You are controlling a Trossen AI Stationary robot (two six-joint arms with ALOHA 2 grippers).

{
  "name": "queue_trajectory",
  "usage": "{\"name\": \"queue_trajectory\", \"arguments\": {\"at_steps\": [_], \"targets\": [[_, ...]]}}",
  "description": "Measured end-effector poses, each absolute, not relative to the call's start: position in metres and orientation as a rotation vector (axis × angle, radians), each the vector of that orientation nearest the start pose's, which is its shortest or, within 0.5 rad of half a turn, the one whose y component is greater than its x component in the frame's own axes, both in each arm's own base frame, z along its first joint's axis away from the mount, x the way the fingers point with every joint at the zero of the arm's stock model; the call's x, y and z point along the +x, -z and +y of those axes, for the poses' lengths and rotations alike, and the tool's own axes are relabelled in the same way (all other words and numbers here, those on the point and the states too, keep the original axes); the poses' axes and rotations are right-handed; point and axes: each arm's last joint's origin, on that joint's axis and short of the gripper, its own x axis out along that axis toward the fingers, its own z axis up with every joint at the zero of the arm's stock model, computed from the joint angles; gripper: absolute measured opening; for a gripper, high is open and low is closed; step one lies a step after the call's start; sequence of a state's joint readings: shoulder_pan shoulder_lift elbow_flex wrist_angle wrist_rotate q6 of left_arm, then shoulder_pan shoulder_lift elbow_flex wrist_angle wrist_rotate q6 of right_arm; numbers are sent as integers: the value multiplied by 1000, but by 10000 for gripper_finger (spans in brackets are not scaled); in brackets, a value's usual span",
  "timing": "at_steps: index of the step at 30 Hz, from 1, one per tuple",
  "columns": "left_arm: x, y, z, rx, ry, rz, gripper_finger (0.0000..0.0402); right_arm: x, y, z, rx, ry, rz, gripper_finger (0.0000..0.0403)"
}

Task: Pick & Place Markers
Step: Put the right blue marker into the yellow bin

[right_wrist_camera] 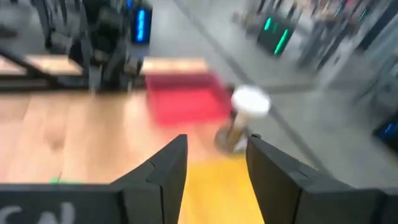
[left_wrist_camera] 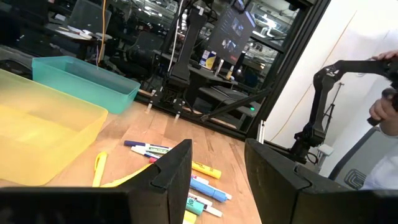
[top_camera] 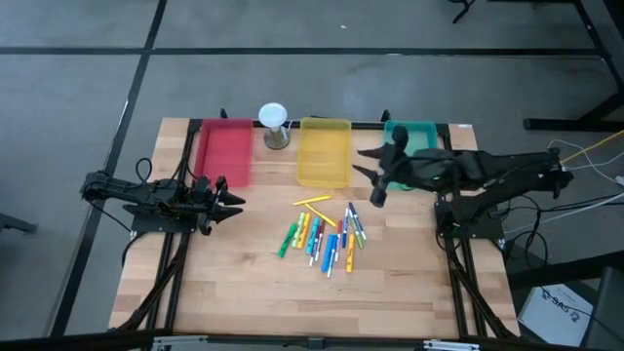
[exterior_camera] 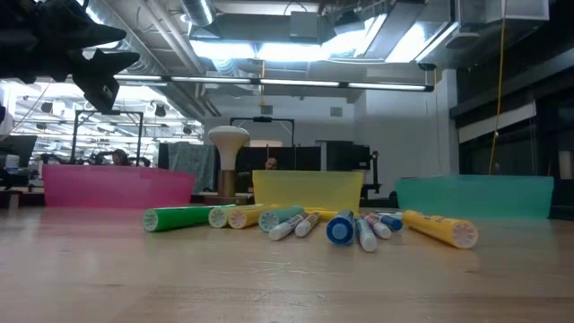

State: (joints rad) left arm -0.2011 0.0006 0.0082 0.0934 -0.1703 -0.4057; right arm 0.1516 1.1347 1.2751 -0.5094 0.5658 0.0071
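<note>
Several markers in yellow, orange, green and blue lie in a loose heap on the wooden table's middle; the low view shows the same markers lying flat, and they also show in the left wrist view. My left gripper waits open at the table's left side, pointing level toward the heap, with nothing between its fingers. My right gripper hangs open, high above the table between the yellow tray and the teal tray, just beyond the right end of the heap, and holds nothing.
Along the far edge stand a red tray, a yellow tray and a teal tray. A white-topped hourglass-like object stands between the red and yellow trays. Bare wood lies at the near side of the table.
</note>
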Motion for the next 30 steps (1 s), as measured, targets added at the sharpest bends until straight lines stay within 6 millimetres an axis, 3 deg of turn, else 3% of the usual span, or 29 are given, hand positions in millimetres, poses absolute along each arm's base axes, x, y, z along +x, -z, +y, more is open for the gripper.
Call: {"name": "queue_trajectory", "arguments": {"at_steps": [18,30], "targets": [[95,-175,-14,-424,50,-91,143,253,-333,-10,415,278,914,162],[95,-175,-14,-424,50,-91,143,286,-283,-15,547,415,1148,162]]}}
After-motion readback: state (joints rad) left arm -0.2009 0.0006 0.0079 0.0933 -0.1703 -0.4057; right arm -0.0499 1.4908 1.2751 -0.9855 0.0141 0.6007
